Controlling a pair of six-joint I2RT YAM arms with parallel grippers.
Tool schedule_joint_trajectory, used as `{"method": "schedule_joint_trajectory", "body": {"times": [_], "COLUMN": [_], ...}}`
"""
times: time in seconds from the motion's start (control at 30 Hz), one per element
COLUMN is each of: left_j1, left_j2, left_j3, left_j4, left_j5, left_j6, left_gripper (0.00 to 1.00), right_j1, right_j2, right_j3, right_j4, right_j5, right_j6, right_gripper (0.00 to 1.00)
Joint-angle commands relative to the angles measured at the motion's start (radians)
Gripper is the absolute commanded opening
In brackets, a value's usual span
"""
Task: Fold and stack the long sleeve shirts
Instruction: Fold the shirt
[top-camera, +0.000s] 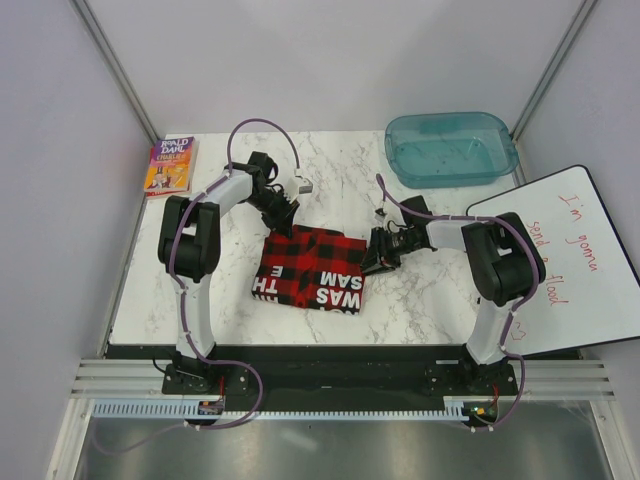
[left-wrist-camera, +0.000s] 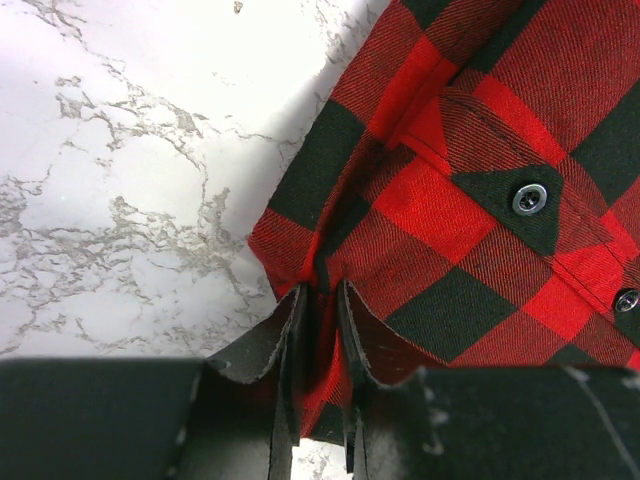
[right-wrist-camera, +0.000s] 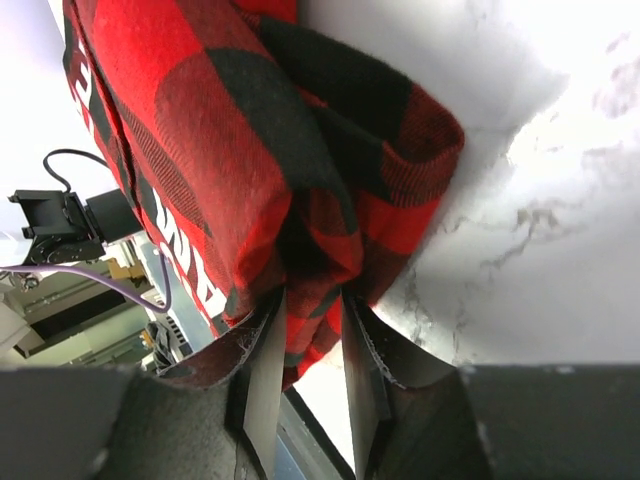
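Note:
A folded red-and-black check long sleeve shirt (top-camera: 312, 270) with white lettering lies mid-table as a compact rectangle. My left gripper (top-camera: 283, 218) is at its far left corner, shut on a pinch of the shirt's edge (left-wrist-camera: 322, 290); a pocket flap with a snap button shows in the left wrist view. My right gripper (top-camera: 376, 253) is at the shirt's right edge, part open around a bunched fold of the shirt (right-wrist-camera: 312, 300), which is lifted a little off the marble.
A colourful paperback book (top-camera: 169, 165) lies at the far left corner. A teal plastic bin (top-camera: 450, 147) sits at the far right. A whiteboard (top-camera: 575, 260) with red writing overhangs the table's right side.

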Motion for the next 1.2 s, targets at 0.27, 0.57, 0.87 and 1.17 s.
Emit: {"method": "schedule_joint_trajectory", "body": {"times": [0.27,0.57,0.87,1.17], "left_j1": [0.002,0.014,0.025,0.029], "left_j2": [-0.054,-0.062,-0.067,-0.065], "left_j3": [-0.033,-0.014,-0.008,0.003], "left_j4": [-0.009,0.007,0.007,0.021], "left_j5": [0.008,-0.007,-0.019,-0.035], "left_j6": [-0.032,-0.039,-0.035,-0.043], "left_gripper": [0.34,0.28,0.2,0.07], "right_j1": [0.01,0.005,-0.015,-0.016], "right_j2": [0.035,-0.028,-0.06,-0.006], "right_j3": [0.05,0.091,0.11,0.125], "right_j4": [0.016,-0.101,-0.262,-0.288], "right_j5": [-0.028,0.007,0.087,0.172], "right_j6": [0.015,-0.043,-0.152,-0.206], "right_gripper": [0.14,0.0,0.0,0.0]}}
